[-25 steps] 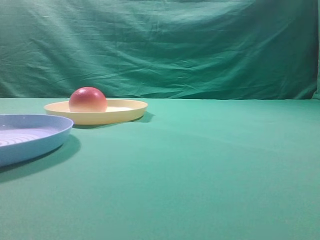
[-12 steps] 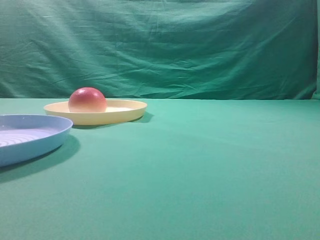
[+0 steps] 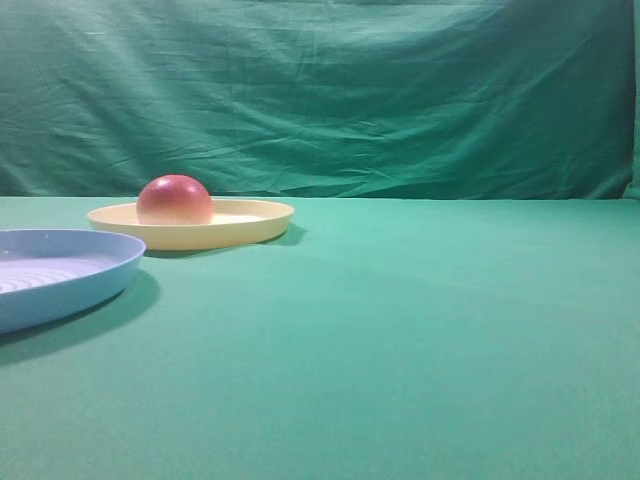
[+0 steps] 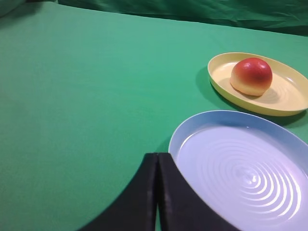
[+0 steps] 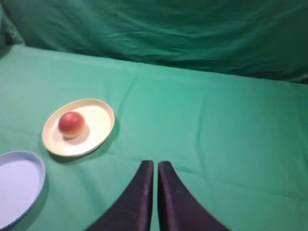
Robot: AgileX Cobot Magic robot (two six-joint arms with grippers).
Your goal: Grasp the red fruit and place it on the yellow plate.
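The left pincer [image 4: 157, 161] has its two dark fingers pressed together with only a hairline seam between them, and it holds nothing. Its tips sit low over the green tablecloth [image 4: 72, 106]. The right pincer [image 5: 155, 167] is likewise drawn narrow, its fingers nearly touching and empty, hovering over bare cloth.

Just beside the left pincer, on its right and touching nothing but the cloth, lies the light blue plate [image 4: 192, 130] with its concentric ridges; it carries nothing. Seen from the right pincer, that same blue plate lies off to the left and a little ahead.

Farther ahead of the left pincer, beyond the blue plate and still to the right, is the yellow plate [image 4: 219, 82]. The red fruit [image 4: 250, 76] rests inside it, sitting toward the plate's left part rather than dead centre, red on top and paling toward its base, upright and clear of the rim. From the right pincer the yellow plate and its fruit are ahead and to the left, well apart from the fingertips. In the exterior high view no arm shows at all, only the two plates and the fruit.

Beyond everything hangs the green backdrop [image 5: 192, 33].

As things lie, the task looks finished: the fruit is on the yellow plate and both pincers are clear of it and empty. Nothing appears to be left.
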